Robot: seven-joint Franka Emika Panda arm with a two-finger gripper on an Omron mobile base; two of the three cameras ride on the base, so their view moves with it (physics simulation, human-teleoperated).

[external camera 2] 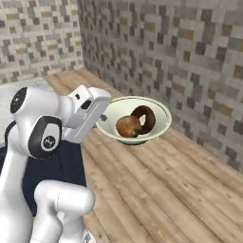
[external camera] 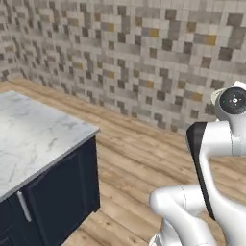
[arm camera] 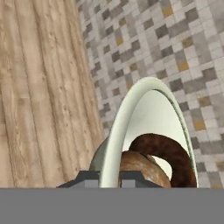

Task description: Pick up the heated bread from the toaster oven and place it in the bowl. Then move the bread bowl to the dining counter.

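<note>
The pale cream-green bowl (external camera 2: 159, 114) hangs in the air above the wooden floor, level, with my gripper (external camera 2: 101, 122) shut on its left rim. Inside lie the heated bread (external camera 2: 127, 126), a rounded brown lump, and a dark brown ring-shaped piece (external camera 2: 146, 116) leaning against it. In the hand view the bowl's rim (arm camera: 131, 109) runs edge-on between my two fingertips (arm camera: 86, 177), with the bread (arm camera: 140, 168) just behind them. The dining counter (external camera: 33, 129), with its marble top over navy cabinets, stands to the left. The toaster oven is out of view.
A mosaic tile wall (external camera: 144, 53) runs across the back and along the right, close behind the bowl. Wooden plank floor (external camera 2: 161, 190) spreads below. The counter's corner (external camera: 93, 129) juts toward the arm, with a silver bar handle (external camera: 23, 206) on its navy front.
</note>
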